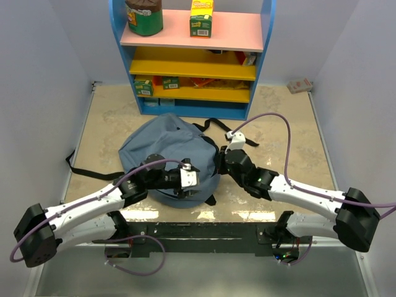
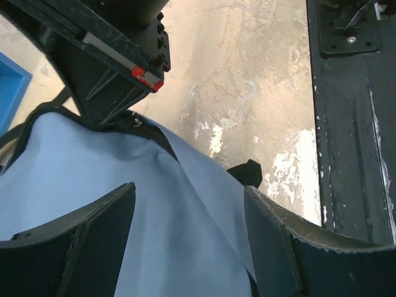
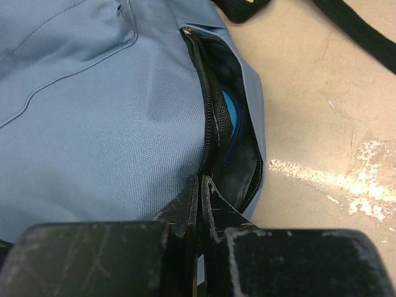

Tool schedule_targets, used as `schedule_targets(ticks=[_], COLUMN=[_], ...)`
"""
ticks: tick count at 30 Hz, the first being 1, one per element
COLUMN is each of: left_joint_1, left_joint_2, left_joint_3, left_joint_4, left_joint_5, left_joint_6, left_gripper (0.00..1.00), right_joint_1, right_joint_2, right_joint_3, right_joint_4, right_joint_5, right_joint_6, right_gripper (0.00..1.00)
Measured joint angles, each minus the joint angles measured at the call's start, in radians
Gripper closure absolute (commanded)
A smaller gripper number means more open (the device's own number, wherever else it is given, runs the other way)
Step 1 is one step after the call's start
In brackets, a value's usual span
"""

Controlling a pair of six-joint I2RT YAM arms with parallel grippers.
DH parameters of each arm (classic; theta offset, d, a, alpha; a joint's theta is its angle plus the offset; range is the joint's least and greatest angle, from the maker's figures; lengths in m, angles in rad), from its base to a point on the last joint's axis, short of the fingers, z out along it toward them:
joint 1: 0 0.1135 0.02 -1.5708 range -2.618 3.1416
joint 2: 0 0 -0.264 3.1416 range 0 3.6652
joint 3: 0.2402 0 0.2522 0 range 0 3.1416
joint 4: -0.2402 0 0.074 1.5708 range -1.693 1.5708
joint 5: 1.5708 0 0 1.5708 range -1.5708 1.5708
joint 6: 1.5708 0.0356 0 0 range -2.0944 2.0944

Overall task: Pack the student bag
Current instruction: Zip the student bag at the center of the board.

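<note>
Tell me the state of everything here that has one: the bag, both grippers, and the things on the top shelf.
student bag: lying on the table, zip partly open, something bright blue showing inside
left gripper: jaws open, over the bag's fabric
right gripper: jaws shut, at the edge of the zip opening
green jar: upright on the top shelf
yellow box: upright on the same shelf

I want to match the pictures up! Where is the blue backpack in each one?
Top external: the student bag lies mid-table, in front of the shelf.
Left wrist: it fills the lower left.
Right wrist: it fills the left and middle, with its zip open.
Shared landmark: the beige marbled table beside the bag.
</note>
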Motion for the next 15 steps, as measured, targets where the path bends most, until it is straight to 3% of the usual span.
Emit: schedule_targets(ticks=[7,15], left_joint_1=[-0.089,-0.15], left_joint_2=[0.106,0.191], left_joint_3=[-0.006,-0.006], left_joint_4=[0.1,0.151], left_joint_5=[-0.098,-0.227], left_joint_6=[-0.12,-0.127], left_gripper=[0.27,0.31], right_joint_1=[0.009,0.01], right_joint_2=[-0.014,-0.048], right_joint_3=[-0.006,-0.02], right_joint_4=[0.002,0.003], right_joint_5=[-0.005,-0.019], right_joint_6=[0.016,0.02], right_gripper=[1.0,1.0])
